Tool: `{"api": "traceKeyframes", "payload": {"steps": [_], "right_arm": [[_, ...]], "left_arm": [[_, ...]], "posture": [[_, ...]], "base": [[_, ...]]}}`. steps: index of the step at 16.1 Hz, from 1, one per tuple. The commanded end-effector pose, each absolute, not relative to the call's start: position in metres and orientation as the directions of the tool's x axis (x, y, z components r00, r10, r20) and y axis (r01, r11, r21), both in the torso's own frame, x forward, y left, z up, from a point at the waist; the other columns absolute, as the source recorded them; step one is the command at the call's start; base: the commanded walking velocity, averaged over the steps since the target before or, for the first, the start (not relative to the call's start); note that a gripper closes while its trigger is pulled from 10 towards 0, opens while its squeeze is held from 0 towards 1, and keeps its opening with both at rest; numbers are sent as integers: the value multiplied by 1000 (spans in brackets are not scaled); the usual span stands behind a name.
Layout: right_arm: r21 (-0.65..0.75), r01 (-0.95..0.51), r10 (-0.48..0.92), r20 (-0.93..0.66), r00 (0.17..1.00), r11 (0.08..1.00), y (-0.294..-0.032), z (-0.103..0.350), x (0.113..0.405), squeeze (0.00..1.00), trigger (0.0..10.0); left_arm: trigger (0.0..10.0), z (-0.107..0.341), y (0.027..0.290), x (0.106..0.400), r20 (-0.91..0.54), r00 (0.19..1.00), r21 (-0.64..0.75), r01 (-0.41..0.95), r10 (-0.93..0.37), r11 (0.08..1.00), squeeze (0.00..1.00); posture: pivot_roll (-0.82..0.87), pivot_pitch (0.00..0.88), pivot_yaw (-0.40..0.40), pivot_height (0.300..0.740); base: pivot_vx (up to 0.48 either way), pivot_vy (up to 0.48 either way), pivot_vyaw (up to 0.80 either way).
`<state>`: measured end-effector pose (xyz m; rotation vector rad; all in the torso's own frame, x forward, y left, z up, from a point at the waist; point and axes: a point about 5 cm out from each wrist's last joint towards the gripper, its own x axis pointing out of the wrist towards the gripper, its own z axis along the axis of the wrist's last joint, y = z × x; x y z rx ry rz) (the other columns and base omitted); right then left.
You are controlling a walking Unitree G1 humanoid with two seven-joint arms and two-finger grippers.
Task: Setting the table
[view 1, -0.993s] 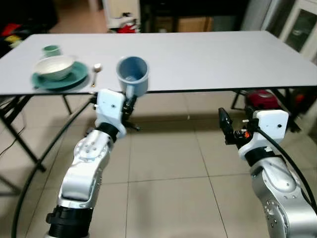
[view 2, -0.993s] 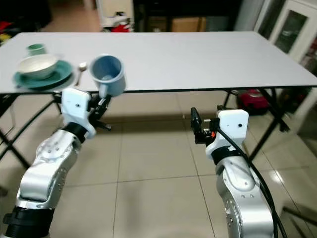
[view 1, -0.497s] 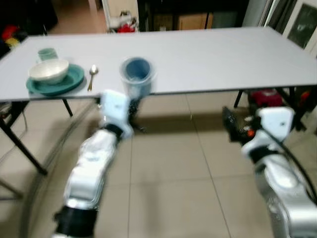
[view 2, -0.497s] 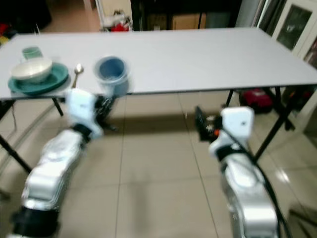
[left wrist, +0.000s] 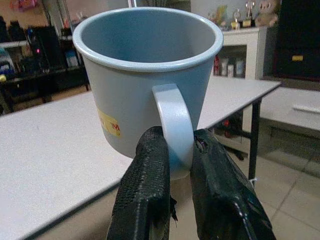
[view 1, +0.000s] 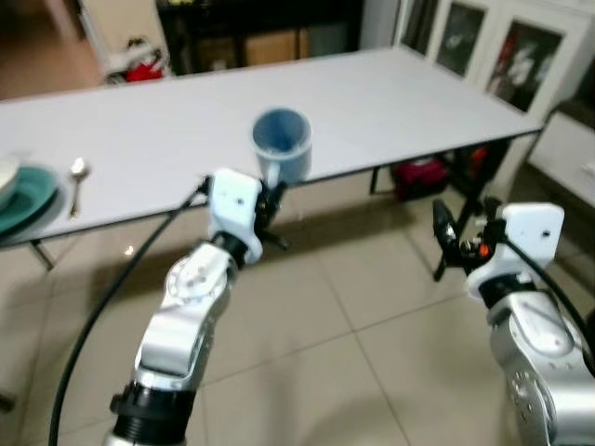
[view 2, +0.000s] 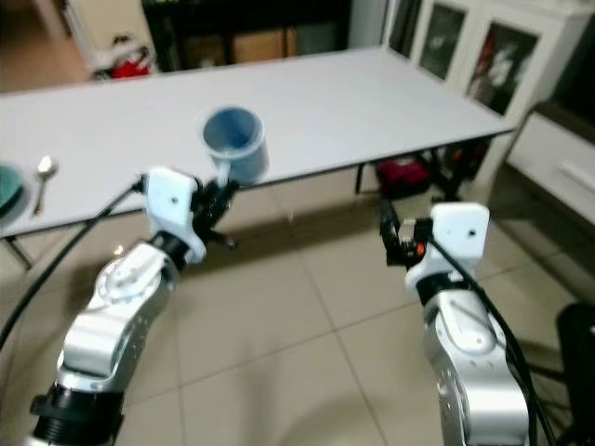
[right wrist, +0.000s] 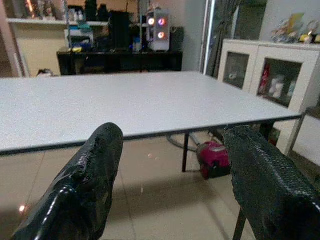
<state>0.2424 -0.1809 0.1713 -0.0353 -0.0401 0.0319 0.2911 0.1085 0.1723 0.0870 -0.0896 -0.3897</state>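
Blue mug's (left wrist: 145,75) handle pinched between left gripper's (left wrist: 172,150) jaws, upright.

Left hand (left wrist: 172,150) raised with fingers pinched together; right hand (right wrist: 170,175) forward, fingers spread.

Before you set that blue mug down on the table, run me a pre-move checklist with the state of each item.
1. Grip: the left gripper is shut on the handle of the blue mug. Ok.
2. Mug attitude: upright, mouth up. Ok.
3. Mug contents: the interior looks empty. Ok.
4. Landing spot: the white table is bare beyond the mug. Ok.
5. Position: the mug hangs at the table's near edge; whether it is over the top cannot be told.
6. Other arm: the right gripper is open, short of the table, out of the way. Ok.
7. Place setting: the spoon and green plate lie far to the robot's left. Not ok if the mug belongs there.
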Motion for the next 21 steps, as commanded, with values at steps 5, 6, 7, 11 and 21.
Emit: {"api": "traceKeyframes", "payload": {"steps": [5,6,7,11,21], "right_arm": [[-31,-63,65,42,997,998,-174,172,244,0,10000],[-33,-66,67,42,997,997,-173,172,244,0,10000],[-35,-67,69,42,997,997,-173,172,244,0,10000],[-43,-75,77,41,996,996,-171,172,244,0,10000],[-114,-85,91,44,995,990,-170,173,245,0,10000]], "left_arm": [[10000,175,120,293,84,936,122,330,-342,936,0],[10000,175,121,293,84,937,122,328,-339,937,0],[10000,176,121,293,83,937,123,327,-338,937,0],[10000,176,121,294,83,935,124,332,-344,935,0],[10000,178,121,295,81,936,125,330,-341,936,0]], "posture": [[-28,0,31,740],[-28,0,32,740],[-29,0,34,740],[-29,0,40,740],[-24,0,35,740]], "base": [[285,0,-480],[281,0,0],[289,0,0],[319,0,0],[329,0,240]]}}
